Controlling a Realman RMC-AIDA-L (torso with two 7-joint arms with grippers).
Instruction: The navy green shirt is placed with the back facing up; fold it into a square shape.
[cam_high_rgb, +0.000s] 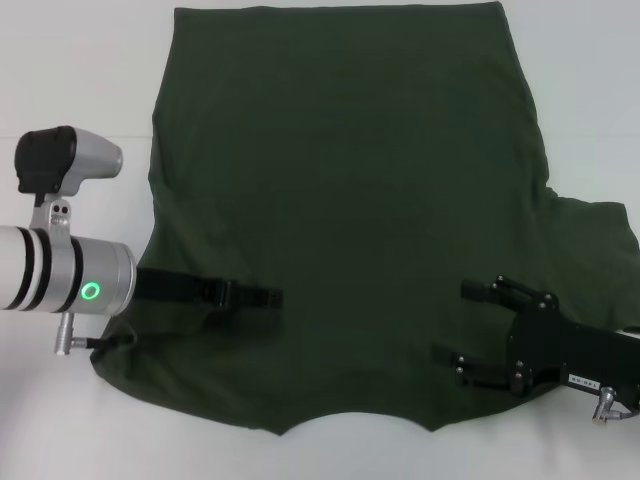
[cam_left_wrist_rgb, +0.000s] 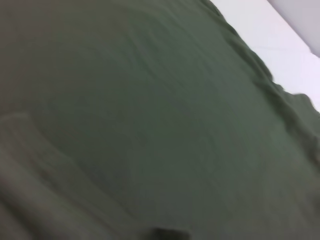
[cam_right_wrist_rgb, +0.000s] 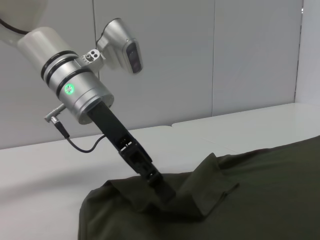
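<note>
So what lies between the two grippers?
Only shirt fabric: in the head view, bare olive cloth spans from the left gripper to the right gripper.

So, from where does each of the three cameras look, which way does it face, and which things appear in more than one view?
Head view: looks forward and down at the navy green shirt on the white table; left gripper and right gripper both show.
Left wrist view: sits close above the shirt, which fills it; table corner; a dark gripper fingertip at the bottom edge.
Right wrist view: looks low across the table toward the wall; shows the left gripper pressed into a raised fold.
Shared: shirt and table in all three; left gripper in all three.
</note>
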